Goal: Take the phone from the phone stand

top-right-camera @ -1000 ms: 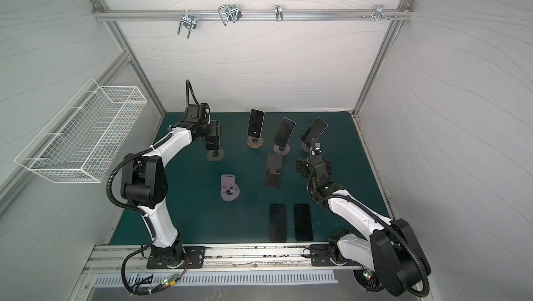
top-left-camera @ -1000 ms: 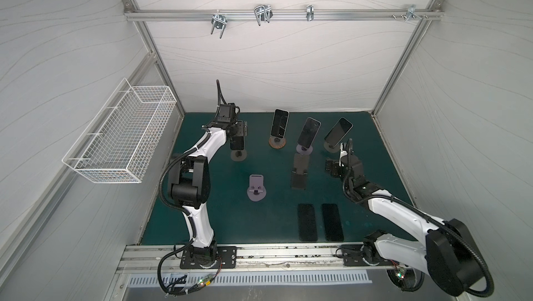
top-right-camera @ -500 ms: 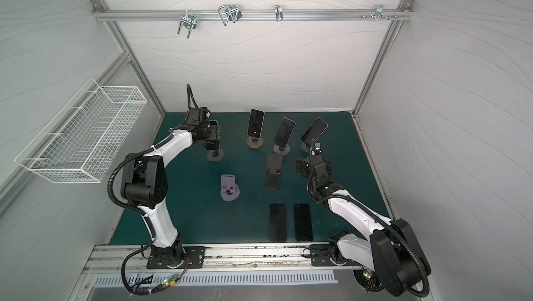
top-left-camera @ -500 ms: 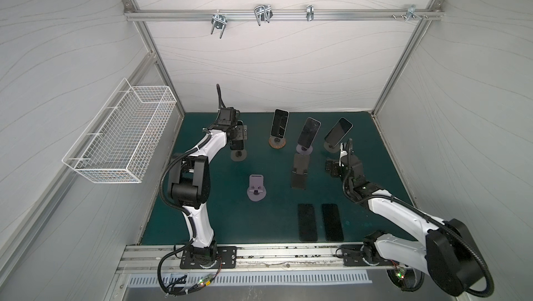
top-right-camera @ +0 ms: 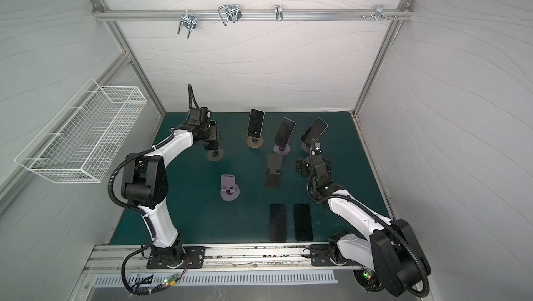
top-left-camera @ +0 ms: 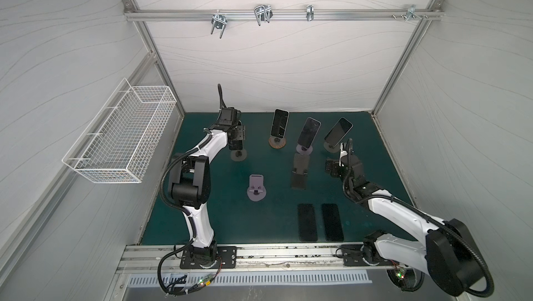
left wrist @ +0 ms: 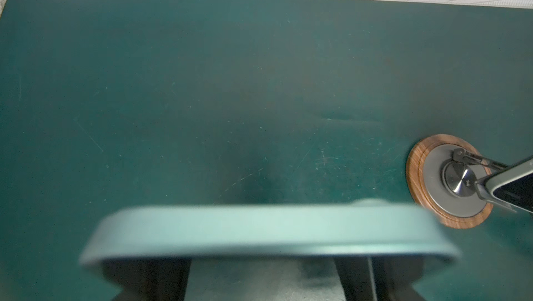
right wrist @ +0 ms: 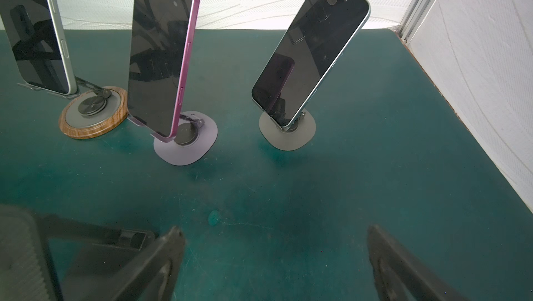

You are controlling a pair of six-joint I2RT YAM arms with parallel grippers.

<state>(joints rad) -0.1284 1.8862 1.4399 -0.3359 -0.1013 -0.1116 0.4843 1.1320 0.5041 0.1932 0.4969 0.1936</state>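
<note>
My left gripper [top-left-camera: 236, 137] [top-right-camera: 212, 138] is at the far left, over a dark round phone stand [top-left-camera: 238, 156] [top-right-camera: 215, 156]. It is shut on a phone there. In the left wrist view the phone's pale green edge [left wrist: 268, 233] runs blurred across the frame, with a dark finger [left wrist: 144, 280] on each side below it. From above, the gripper hides most of this phone. My right gripper [top-left-camera: 331, 166] [right wrist: 274, 244] hovers open and empty over the mat, in front of the right-hand phones.
Three more phones lean on stands at the back: wood base [top-left-camera: 277, 142], purple base [top-left-camera: 304, 149], grey base [top-left-camera: 328, 146]. An empty purple stand [top-left-camera: 256, 188] and a black folding stand [top-left-camera: 300, 171] sit mid-mat. Two phones [top-left-camera: 307, 222] lie flat in front. A wire basket [top-left-camera: 121, 138] hangs on the left wall.
The left gripper's jaws have closed on the phone at the far-left stand. The right arm has not moved.
</note>
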